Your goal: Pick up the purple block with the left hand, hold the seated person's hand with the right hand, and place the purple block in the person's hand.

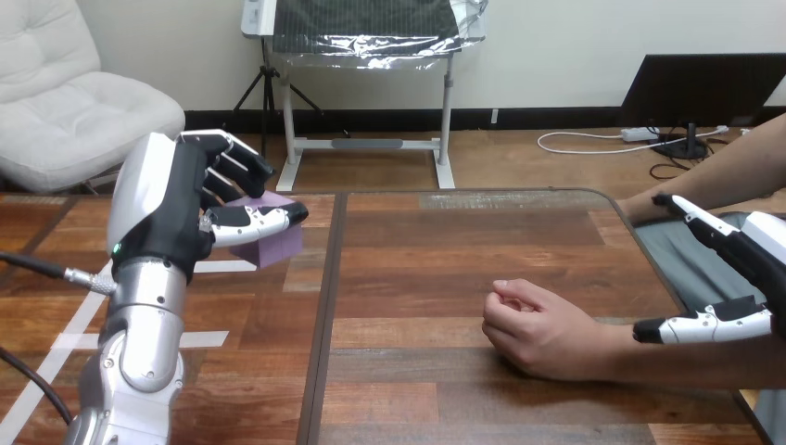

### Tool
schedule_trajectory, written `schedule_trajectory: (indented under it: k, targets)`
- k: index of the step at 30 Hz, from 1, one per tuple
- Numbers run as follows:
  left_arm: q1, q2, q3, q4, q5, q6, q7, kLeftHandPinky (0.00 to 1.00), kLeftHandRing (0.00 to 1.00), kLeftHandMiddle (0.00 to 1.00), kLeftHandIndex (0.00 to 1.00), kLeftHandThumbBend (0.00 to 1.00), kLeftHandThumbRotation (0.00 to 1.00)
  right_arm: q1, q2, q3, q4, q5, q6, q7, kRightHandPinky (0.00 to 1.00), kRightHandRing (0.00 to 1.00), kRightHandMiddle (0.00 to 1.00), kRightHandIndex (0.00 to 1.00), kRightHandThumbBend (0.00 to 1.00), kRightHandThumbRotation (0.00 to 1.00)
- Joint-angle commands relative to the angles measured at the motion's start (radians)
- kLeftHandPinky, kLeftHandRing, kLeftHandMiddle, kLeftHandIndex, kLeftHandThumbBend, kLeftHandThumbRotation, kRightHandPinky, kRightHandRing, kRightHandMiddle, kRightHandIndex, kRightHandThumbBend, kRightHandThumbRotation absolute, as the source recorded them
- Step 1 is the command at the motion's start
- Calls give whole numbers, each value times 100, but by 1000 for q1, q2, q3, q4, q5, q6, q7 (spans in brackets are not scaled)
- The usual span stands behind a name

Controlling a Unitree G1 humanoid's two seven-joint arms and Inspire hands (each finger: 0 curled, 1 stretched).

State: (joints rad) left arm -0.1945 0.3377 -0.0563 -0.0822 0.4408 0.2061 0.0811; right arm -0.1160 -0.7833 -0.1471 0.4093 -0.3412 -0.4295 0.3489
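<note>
Watching the left hand, we see its fingers and thumb curled round the purple block, pinching it just beyond the palm, up over the table. Well across from it, the right hand is spread, fingers straight. Its thumb lies by the person's wrist, though we cannot tell if they touch. The person's hand rests loosely closed just ahead of that thumb.

The block is held in the left hand at ten o'clock. The person's hand is rested on the surface at four o'clock, the right hand at its three o'clock.
</note>
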Motion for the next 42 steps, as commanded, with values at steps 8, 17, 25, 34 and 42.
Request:
schedule_trajectory:
  k: [8,17,25,34,42]
  targets:
    - [-28,4,18,-70,15,9,-8,36,39,45,45,70,0,-124,-80,78,64,-80,-51,-8,98,96,96,97,100,38]
    - [-29,5,19,-75,15,15,-11,36,39,45,44,71,0,-139,-97,120,88,-94,-51,25,97,94,93,94,100,32]
    - [-31,3,22,-74,7,10,-11,37,39,45,44,71,0,-155,-108,155,109,-115,-48,42,95,91,91,91,100,29]
    - [-39,0,20,-73,7,16,-14,38,40,45,44,71,0,-164,-109,188,129,-135,-40,48,93,90,90,90,100,26]
    - [-48,3,18,-69,8,11,-18,37,39,45,44,71,0,-165,-107,211,140,-161,-46,32,91,88,90,89,100,20]
